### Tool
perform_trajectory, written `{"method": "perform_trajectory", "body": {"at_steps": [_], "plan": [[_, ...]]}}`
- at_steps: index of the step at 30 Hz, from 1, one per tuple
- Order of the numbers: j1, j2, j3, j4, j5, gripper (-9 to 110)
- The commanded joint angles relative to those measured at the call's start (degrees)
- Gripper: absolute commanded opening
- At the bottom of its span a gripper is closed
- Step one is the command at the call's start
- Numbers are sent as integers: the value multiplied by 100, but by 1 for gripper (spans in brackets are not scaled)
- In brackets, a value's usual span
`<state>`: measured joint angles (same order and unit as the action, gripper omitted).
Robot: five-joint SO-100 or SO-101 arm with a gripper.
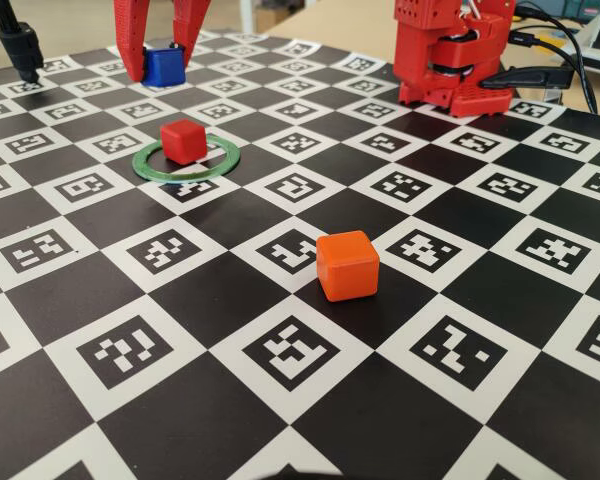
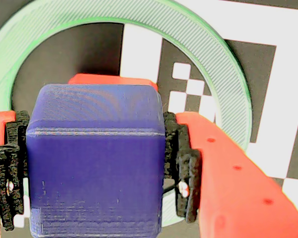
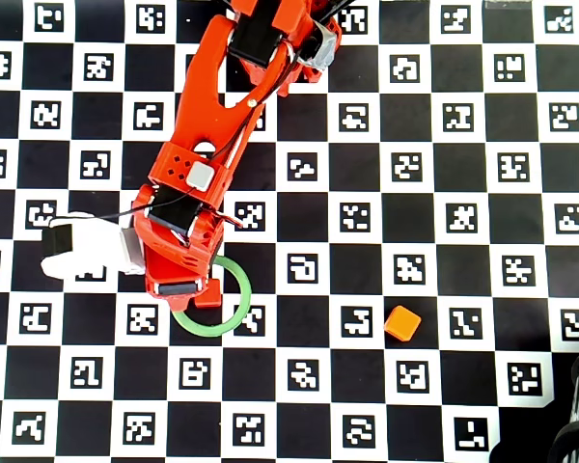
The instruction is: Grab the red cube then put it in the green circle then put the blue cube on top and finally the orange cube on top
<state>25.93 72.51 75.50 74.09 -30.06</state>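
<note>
My gripper [image 2: 94,188] is shut on the blue cube [image 2: 94,158], whose sides are pressed by the black pads [image 2: 181,163]. In the fixed view the gripper [image 1: 163,68] holds the blue cube [image 1: 165,65] up behind the green circle [image 1: 185,172]. The red cube [image 1: 183,140] rests inside that ring. In the wrist view a strip of the red cube [image 2: 114,81] shows just past the blue one, with the green circle [image 2: 213,64] around it. The orange cube [image 1: 347,265] sits alone nearer the front, also seen as the orange cube [image 3: 402,323] overhead. There the arm hides the blue cube.
The board [image 1: 170,300] is a black-and-white checker of printed markers. The arm's red base [image 1: 450,55] stands at the back right with cables [image 1: 570,50] beside it. A black stand [image 1: 20,45] rises at the back left.
</note>
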Motion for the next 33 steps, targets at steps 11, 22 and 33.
{"method": "perform_trajectory", "body": {"at_steps": [11, 22, 33], "plan": [[88, 501, -79, -35, 404, 3], [-35, 606, 88, 18, 615, 3], [-352, 765, 343, 9, 800, 3]]}}
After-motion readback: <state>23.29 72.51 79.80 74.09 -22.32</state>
